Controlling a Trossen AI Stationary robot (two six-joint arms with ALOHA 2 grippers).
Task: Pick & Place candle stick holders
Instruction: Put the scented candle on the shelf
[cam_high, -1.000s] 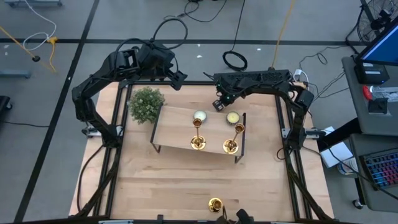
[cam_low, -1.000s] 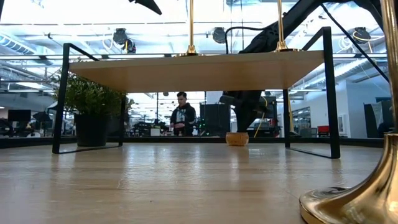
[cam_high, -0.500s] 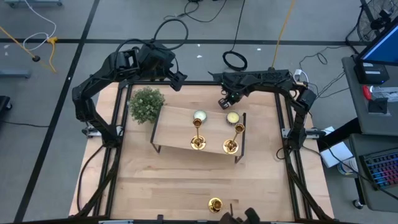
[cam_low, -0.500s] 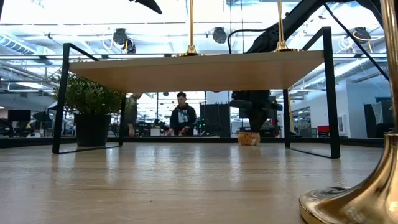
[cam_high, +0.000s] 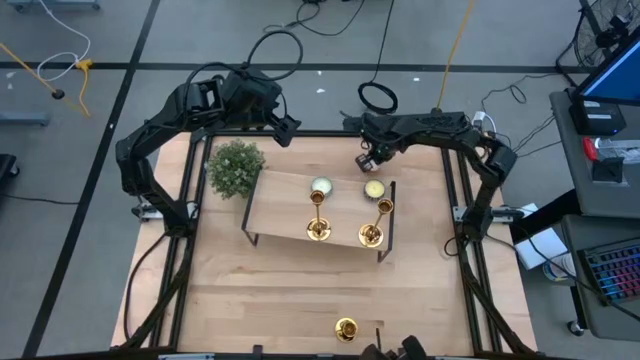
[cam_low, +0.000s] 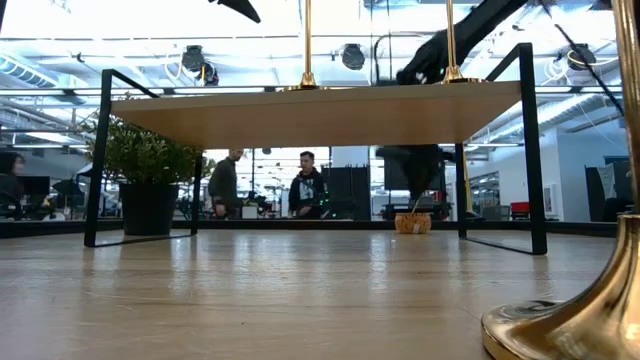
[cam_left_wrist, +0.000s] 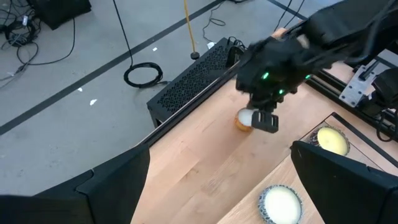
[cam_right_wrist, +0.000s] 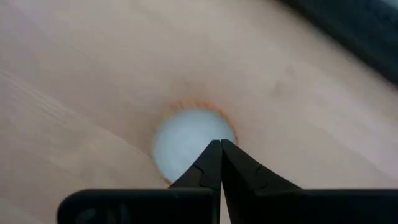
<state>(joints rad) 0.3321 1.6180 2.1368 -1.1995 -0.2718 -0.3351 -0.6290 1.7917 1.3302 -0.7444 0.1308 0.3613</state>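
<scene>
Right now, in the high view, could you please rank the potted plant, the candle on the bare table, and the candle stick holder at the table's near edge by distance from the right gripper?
1. The candle on the table, just under the right gripper, behind the shelf.
2. The potted plant, off toward the left arm's side.
3. The lone candle stick holder, at the table's near edge.

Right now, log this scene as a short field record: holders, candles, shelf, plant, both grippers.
holders on shelf: two candle stick holders, one left, one right, both upright
holder on table: third holder at the near edge
shelf: small wooden shelf mid-table
shelf candles: two tealights on the shelf
loose candle: tealight on the table behind the shelf
plant: green plant beside the shelf
right gripper: shut, just above the loose tealight
left gripper: open, raised at the back
</scene>
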